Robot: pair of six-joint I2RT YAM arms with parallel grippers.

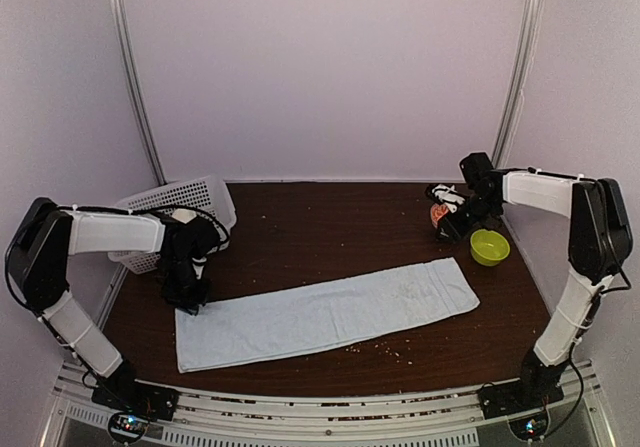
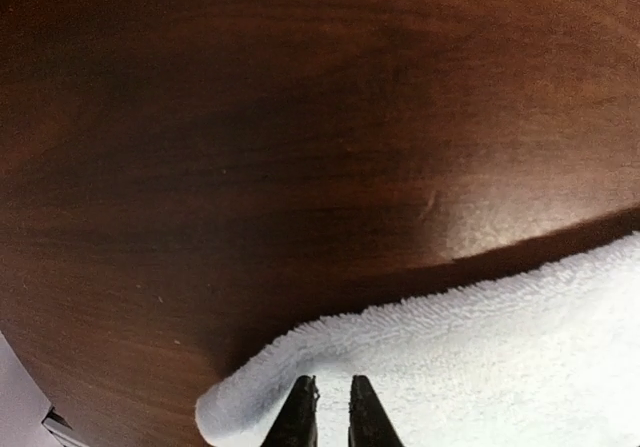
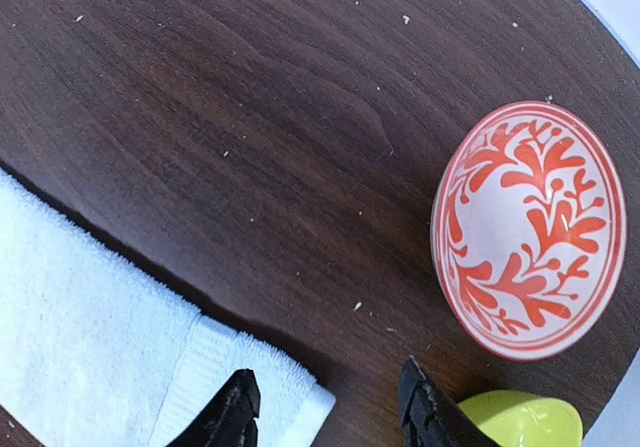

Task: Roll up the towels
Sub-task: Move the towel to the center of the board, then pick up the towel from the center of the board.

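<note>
Pale walls close round a dark brown wooden table, and on it the pale blue terry towel lies spread flat and unrolled, the only towel in view. Its long axis runs aslant, from the near left up toward the far right. The left gripper stands on the towel's left end at the far corner. In the left wrist view its fingertips sit just inside the cloth's edge, nearly together with a slim gap; whether they nip any fabric I cannot tell. The right gripper hangs just beyond the towel's right end, jaws well apart and holding nothing, with the hemmed corner beside one finger. Each arm is thus nearest its own short end, and a roll would likely travel along the long axis from one of them. Past the towel's right end sit a round orange-and-white patterned bowl and a lime-green bowl, both apparently empty. Beyond its left end a white plastic lattice basket leans; its contents cannot be made out.
</note>
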